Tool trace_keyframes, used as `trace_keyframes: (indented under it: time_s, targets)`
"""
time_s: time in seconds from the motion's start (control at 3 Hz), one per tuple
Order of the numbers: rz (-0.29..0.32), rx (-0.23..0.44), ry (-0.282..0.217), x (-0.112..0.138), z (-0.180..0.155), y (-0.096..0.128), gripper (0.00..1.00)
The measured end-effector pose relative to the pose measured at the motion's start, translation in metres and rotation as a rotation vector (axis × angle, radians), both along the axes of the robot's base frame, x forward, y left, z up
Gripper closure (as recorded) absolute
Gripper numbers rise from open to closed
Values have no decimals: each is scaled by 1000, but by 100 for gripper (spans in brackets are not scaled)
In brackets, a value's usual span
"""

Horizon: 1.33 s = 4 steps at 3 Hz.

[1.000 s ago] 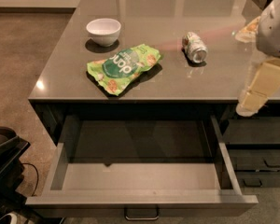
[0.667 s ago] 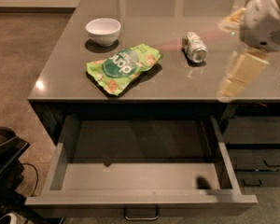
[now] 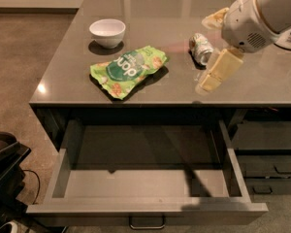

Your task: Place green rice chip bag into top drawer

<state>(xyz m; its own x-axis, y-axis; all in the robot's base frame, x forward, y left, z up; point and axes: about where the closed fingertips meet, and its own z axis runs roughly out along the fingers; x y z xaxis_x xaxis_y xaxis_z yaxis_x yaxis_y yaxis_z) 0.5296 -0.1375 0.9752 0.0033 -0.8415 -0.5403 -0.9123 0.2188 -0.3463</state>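
Gripper (image 3: 206, 53) hovers at three o'clock from your bag (image 3: 128, 69), near the can (image 3: 200, 47), empty with jaws apart. Drawer (image 3: 145, 208) lies open at six o'clock.

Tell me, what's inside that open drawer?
The top drawer shows only its bare grey bottom; its rear part is hidden under the countertop. The green rice chip bag lies on that countertop, and the gripper hovers near the can.

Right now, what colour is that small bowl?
The bowl is white, camera view; the gripper hovers near the can.
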Motion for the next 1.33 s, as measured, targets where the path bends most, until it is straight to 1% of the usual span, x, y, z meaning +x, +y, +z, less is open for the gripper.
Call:
trace_keyframes:
  time_s: [0.33, 0.67, 1.0, 1.33]
  targets:
    - [0, -12, 4, -3, 0, -2, 0]
    - [1, 37, -28, 6, -11, 4, 0]
    - [84, 117, -93, 42, -29, 43, 0]
    - [167, 188, -102, 71, -56, 82, 0]
